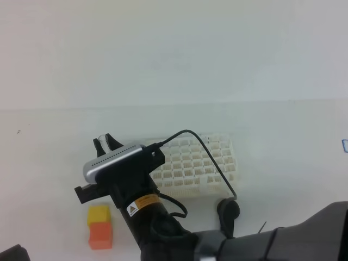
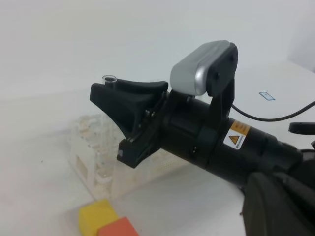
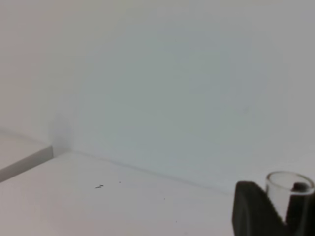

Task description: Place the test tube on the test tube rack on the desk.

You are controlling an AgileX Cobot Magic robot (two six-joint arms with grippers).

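Note:
The white grid test tube rack (image 1: 196, 166) stands on the white desk (image 1: 49, 179); it also shows in the left wrist view (image 2: 93, 147). My right gripper (image 1: 106, 141) reaches across to the rack's left end and is shut on the test tube (image 1: 101, 139), holding it upright. In the left wrist view the black fingers (image 2: 128, 96) clamp the tube just below its round open rim (image 2: 109, 78), over the rack's near corner. The right wrist view shows the rim (image 3: 289, 183) between the fingertips (image 3: 253, 209). The tube's lower end is hard to see. My left gripper is only partly in view, at the lower left corner.
A yellow-and-orange block stack (image 1: 99, 225) stands left of the right arm, in front of the rack; it also shows in the left wrist view (image 2: 106, 221). A black round-headed stick (image 1: 228, 209) lies in front of the rack's right end. A small blue label (image 1: 345, 144) is at the right edge.

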